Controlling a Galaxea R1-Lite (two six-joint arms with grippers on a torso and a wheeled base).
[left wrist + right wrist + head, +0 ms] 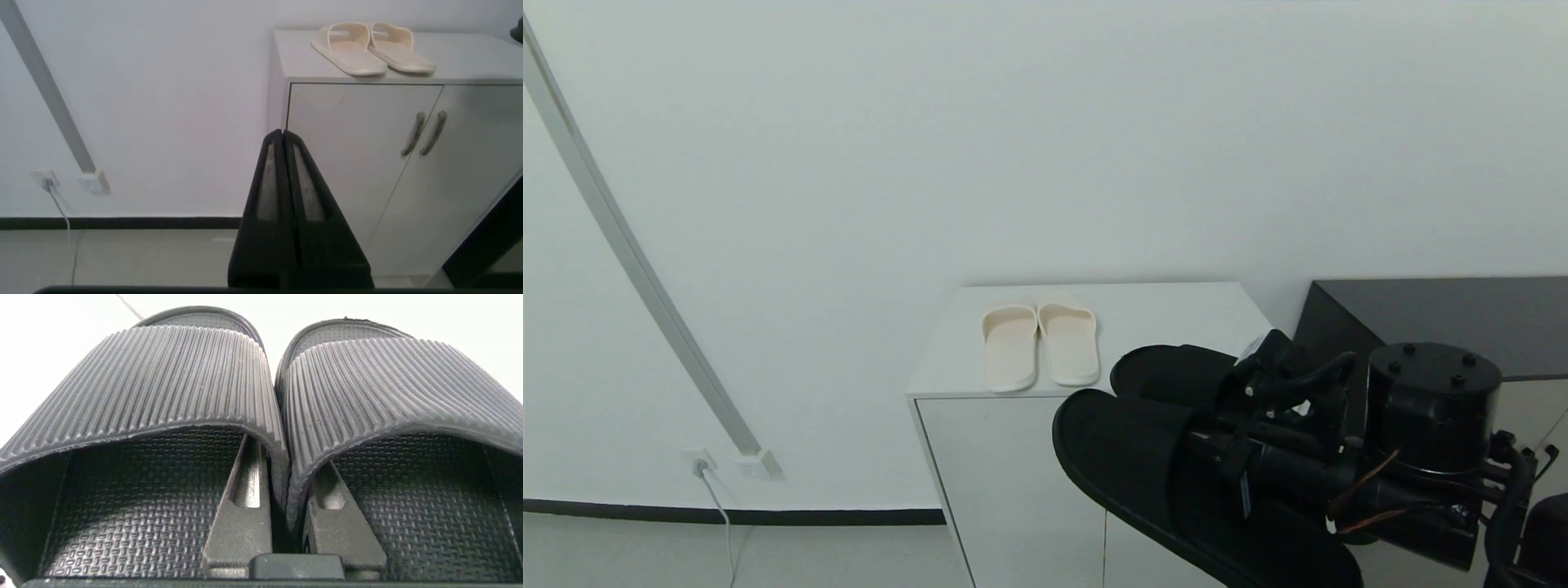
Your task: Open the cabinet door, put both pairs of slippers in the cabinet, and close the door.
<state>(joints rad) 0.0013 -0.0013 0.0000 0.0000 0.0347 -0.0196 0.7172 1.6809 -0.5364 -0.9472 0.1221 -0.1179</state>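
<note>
1. Item: black slippers (1143,457), one pair. We find them lifted off any surface and carried in front of the cabinet (1013,474), toes pointing toward its left side, level with its top edge in the head view.
2. Item: right gripper (286,461). One finger runs under each strap, and the two are clamped on the adjoining inner walls of the pair, pinching both slippers together as one load.
3. Item: left gripper (283,139). Its fingers are pressed together on nothing. It sits to the left of the cabinet front, well apart from the handles (425,132).
4. Item: cream slippers (1041,345), one pair. They lie side by side on the cabinet top, near its front edge and left of centre, untouched.
5. Item: doors (351,147), two. Both are shut, with the handles meeting at the middle seam.
6. Step in hand, in our judgement: the first pair is already carried, but the door is not yet open, so opening comes next.
7. Next move, as we judge it: the free left gripper must part its fingers, travel across to a handle, close on it and swing the door out. The loaded right arm should hold clear of that swing.
</note>
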